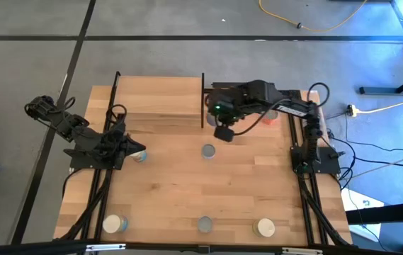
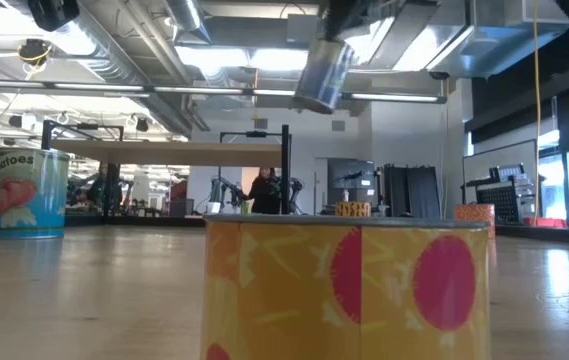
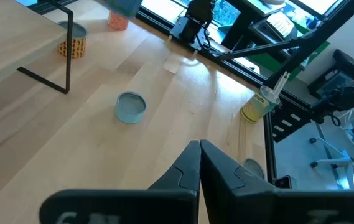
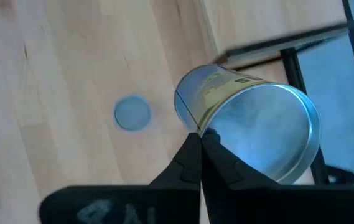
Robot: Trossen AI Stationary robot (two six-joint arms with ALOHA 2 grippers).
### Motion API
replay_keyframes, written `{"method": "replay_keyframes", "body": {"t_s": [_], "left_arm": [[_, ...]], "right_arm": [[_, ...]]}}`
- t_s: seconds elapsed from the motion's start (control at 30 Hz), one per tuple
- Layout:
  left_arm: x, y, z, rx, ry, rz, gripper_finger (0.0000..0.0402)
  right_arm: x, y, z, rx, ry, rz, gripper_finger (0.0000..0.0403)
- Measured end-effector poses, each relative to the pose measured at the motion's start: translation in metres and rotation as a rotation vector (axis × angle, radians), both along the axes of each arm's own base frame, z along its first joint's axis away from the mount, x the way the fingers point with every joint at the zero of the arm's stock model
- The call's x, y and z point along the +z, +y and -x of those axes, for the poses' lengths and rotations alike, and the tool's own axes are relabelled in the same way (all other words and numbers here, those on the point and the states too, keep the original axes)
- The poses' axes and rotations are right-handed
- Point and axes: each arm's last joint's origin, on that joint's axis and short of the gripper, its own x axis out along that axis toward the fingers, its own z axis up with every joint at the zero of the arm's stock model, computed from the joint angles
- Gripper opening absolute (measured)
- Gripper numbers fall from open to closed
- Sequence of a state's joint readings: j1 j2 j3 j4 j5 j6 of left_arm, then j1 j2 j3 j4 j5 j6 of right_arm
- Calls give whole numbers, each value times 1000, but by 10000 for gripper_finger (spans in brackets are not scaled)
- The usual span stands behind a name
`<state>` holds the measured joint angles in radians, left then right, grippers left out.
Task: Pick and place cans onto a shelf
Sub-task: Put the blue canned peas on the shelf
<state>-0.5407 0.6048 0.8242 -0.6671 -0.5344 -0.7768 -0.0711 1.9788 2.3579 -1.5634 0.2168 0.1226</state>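
My right gripper (image 4: 200,140) is shut on a silver can with a yellowish label (image 4: 251,124). It holds the can high above the table, just off the shelf's right end (image 1: 202,99). In the low view the can (image 2: 324,75) hangs tilted near the top of the picture. The shelf (image 1: 160,99) is a raised light-wood board with black posts at the far left. My left gripper (image 3: 200,149) is shut on nothing at the table's left. A blue can (image 1: 141,156) stands right by its fingers. Another blue can (image 1: 208,150) stands on its base at mid-table. My right gripper has its two fingertips together on the rim (image 4: 196,127) of the can's shiny round end, which faces the wrist camera. Whether one finger is inside, I cannot tell. The fingers come steeply from above. The can is lifted clear and hangs tilted below them.
Three cans stand along the near edge (image 1: 114,224) (image 1: 205,224) (image 1: 265,227). An orange can (image 1: 272,117) stands behind the right arm, and a yellow patterned can (image 3: 72,45) beside the shelf's right post. A big yellow-and-red can (image 2: 349,290) fills the low view's foreground.
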Motion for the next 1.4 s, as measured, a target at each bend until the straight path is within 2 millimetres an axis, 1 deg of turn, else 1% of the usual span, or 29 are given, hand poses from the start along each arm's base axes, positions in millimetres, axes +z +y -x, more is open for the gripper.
{"method": "replay_keyframes", "body": {"t_s": [0.13, 0.43, 0.6, 0.77, 1.0, 1.1, 1.23, 1.4], "left_arm": [[-2, 0, 1, -1, 16, -9, 0], [-4, 1, 2, 1, 38, -16, 0], [-4, 1, 2, 1, 38, -15, 0], [-4, 1, 2, 1, 38, -12, 0], [-4, 1, 2, 0, 37, -11, 0], [-4, 1, 2, 0, 37, -11, 0], [-4, 1, 2, 0, 37, -11, 0], [-4, 1, 2, 0, 37, -11, 0]], "right_arm": [[-15, 0, -18, 65, -20, -39, 0], [-48, -1, -55, 121, -29, -70, 0], [-75, 0, -77, 159, -20, -92, 0], [-108, 5, -97, 224, 25, -118, 0], [-149, 12, -114, 260, 110, -136, 0], [-163, 15, -119, 287, 134, -179, 0], [-173, 16, -123, 310, 150, -176, 0], [-176, 15, -125, 319, 135, -170, 6]]}}
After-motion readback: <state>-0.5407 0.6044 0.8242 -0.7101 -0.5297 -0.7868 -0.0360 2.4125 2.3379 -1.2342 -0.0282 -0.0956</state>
